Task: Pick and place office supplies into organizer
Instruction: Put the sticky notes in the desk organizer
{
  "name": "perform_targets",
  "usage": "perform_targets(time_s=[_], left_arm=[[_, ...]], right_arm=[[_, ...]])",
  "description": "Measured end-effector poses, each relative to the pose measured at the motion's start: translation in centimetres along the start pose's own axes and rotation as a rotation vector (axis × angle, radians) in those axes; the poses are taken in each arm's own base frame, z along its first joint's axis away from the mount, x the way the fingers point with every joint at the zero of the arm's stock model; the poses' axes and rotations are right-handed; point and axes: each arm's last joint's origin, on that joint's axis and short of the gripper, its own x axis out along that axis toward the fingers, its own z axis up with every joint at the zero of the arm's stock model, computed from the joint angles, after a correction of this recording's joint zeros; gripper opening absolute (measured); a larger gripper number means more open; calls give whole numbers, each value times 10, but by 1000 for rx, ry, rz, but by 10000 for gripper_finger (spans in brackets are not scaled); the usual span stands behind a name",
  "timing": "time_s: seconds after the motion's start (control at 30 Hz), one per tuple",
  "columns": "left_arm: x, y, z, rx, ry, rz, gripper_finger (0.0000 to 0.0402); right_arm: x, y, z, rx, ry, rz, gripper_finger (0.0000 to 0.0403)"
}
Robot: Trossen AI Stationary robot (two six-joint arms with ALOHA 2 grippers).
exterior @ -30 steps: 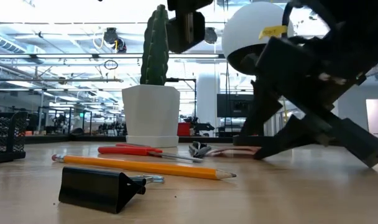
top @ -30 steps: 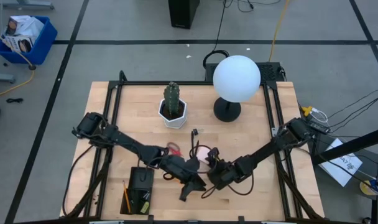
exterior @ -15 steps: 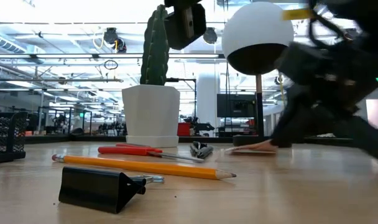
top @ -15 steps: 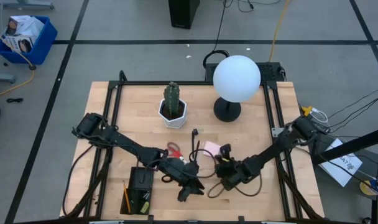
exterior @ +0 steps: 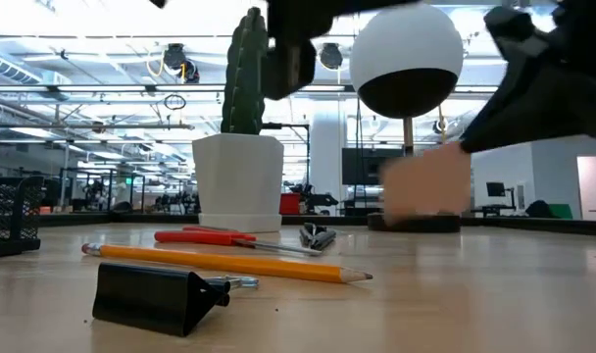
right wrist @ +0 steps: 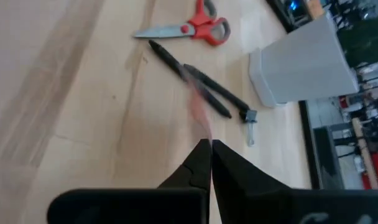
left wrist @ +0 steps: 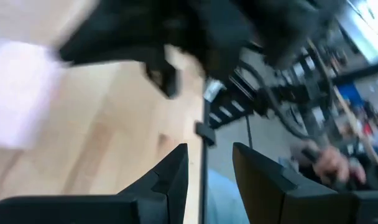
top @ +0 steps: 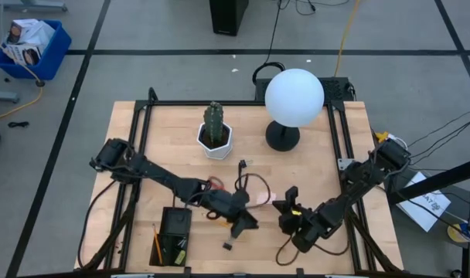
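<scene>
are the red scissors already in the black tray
No, the scissors lie flat on the bare wooden table beside two dark pens.

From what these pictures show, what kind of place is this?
Probably a robotics lab or workshop: a light wooden table in a black metal frame stands on a grey floor marked with dark tape lines, and cables run nearby.

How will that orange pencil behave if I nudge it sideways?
Orange pencil looks thin, stiff and light, lying flat on the table: it probably rolls or pivots rather than slides. Pinched, it should stay straight. Right gripper, shut on the sticky-note pad, is raised; left gripper hovers open.
</scene>
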Motion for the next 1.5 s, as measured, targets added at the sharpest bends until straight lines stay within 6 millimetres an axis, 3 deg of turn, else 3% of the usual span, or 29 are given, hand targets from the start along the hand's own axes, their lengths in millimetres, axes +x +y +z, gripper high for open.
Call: perform_targets(time_s=[0.27,0.6,0.77,1.03,1.5], left_arm=[[-4,29,16,-226,18,132,131],[-12,58,41,-499,56,159,131],[-16,69,54,-547,46,148,131],[-17,67,63,-570,-4,82,131],[-16,68,52,-579,48,155,131]], right_arm=[[-20,10,1,-18,-87,-72,0],[-37,18,0,-94,-154,-153,0],[-46,21,2,-108,-201,-225,0],[-45,24,12,-148,-230,-235,0],[-41,22,15,-178,-216,-298,0]])
